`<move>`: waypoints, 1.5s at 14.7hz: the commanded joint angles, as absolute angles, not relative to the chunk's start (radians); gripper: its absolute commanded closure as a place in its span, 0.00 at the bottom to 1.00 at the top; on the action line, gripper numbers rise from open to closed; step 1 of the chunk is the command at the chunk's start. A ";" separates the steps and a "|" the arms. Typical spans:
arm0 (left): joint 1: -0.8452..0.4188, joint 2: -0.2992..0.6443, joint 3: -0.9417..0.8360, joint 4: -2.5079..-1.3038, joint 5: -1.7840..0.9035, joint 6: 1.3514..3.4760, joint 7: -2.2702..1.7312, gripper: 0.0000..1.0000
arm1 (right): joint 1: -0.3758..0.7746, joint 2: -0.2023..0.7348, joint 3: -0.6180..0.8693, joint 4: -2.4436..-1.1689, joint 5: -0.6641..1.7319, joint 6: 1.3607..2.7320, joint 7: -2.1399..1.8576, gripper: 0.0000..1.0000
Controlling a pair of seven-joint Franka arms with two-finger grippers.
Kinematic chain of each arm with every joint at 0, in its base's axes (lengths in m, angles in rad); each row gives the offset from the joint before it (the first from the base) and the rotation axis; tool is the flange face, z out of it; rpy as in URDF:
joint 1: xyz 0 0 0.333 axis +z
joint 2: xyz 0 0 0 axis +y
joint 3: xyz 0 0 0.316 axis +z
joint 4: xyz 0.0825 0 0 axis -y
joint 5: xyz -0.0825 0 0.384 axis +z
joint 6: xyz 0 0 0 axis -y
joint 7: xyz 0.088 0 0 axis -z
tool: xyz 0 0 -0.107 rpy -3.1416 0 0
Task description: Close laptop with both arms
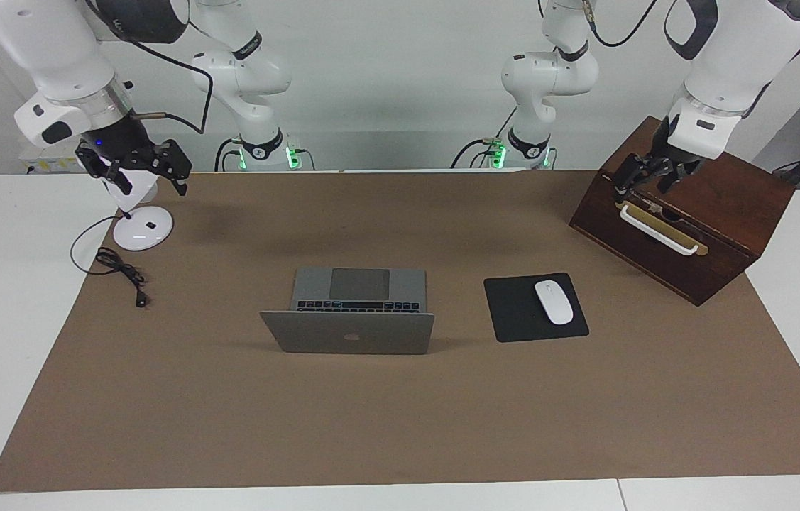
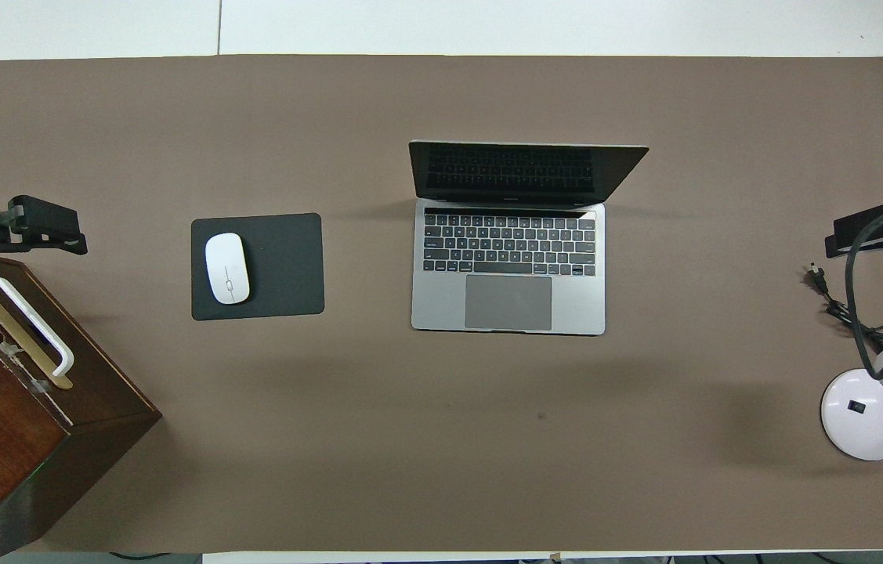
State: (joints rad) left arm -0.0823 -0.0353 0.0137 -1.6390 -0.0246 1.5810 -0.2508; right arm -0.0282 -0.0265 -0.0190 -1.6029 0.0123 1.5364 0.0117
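1. Facing view: right gripper (image 1: 151, 172), fingers spread, hangs over lamp (image 1: 142, 228) at 10 o'clock; left gripper (image 1: 644, 181) over box (image 1: 719, 220) at 2 o'clock, fingers spread. Laptop (image 1: 353, 319) open, mid-mat (image 1: 400, 426).
2. Overhead view: laptop (image 2: 509, 266) centre; mouse (image 2: 226, 268) on pad (image 2: 284, 266) at 9 o'clock, toward left arm's end.

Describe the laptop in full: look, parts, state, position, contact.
The laptop is thin, silver-grey and looks metallic, with black keys, a large grey trackpad and a light logo on its lid. It stands open, its dark screen facing the robots. It rests flat on the brown mat mid-table, beside the black mouse pad without touching it. No gripper touches it.
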 commanded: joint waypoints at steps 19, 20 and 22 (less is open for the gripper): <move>-0.089 -0.064 -0.040 -1.727 -0.108 1.655 -0.760 1.00 | -0.038 -0.018 -0.014 -1.594 0.009 1.540 -0.002 0.00; -0.092 -0.077 -0.040 -1.762 -0.159 1.704 -0.878 1.00 | -0.038 -0.017 -0.015 -1.595 0.011 1.545 -0.002 0.00; -0.110 -0.110 -0.041 -1.853 -0.230 1.813 -1.094 1.00 | -0.038 0.006 -0.017 -1.592 0.021 1.574 0.003 0.00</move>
